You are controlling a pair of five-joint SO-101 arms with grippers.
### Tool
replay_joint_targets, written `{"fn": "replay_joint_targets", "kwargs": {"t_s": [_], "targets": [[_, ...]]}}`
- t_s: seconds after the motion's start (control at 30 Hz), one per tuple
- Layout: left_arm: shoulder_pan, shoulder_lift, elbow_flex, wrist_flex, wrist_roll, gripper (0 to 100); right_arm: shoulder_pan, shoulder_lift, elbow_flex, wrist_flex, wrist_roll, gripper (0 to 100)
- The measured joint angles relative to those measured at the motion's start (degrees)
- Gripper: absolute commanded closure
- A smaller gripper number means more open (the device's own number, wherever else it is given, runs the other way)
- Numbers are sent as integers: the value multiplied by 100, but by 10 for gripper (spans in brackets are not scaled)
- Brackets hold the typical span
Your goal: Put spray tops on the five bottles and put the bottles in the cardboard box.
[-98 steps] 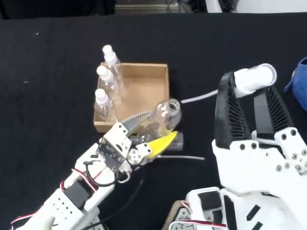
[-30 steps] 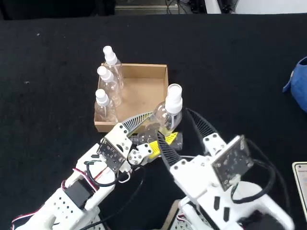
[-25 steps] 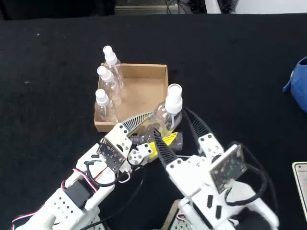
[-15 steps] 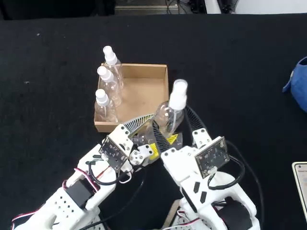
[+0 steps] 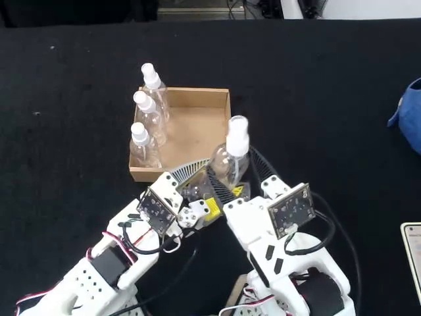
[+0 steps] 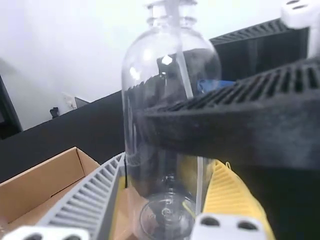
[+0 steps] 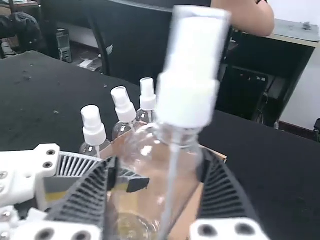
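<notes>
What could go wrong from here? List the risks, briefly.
1. The left gripper and right gripper both clamp the bottle; uneven pulls could twist it or drop it.
2. Three capped bottles stand along one wall of the cardboard box; swinging this one in carelessly might topple them.

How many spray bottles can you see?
5 bottles. Three stand in a row along the cardboard box's left wall. The fourth is held at its near right corner by both arms' fingers. The fifth lies under the grippers.
</notes>
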Motion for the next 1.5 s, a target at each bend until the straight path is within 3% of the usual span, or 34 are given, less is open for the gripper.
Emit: {"fn": "replay_joint_targets", "kwargs": {"t_s": [0.4, 0.6, 0.83, 1.17, 1.27, 1.3, 1.5], "targets": [[18, 0, 0, 0, -9, 963, 114, 0, -88, 26, 9, 989], [18, 0, 0, 26, -9, 811, 114, 0, -88, 26, 9, 989], [9, -18, -273, 914, -44, 825, 633, 0, 44, -79, 18, 989], [-615, -35, -1108, 2681, -53, 830, 1609, 0, 941, -1442, 9, 989], [-378, -44, -1116, 3121, -53, 924, 1626, 18, 967, -1952, 9, 989], [-273, -44, -1116, 3138, -53, 972, 1626, 70, 967, -2119, 9, 989], [-18, -44, -440, 2664, -53, 971, 1635, 1530, 923, -3560, -246, 988]]}}
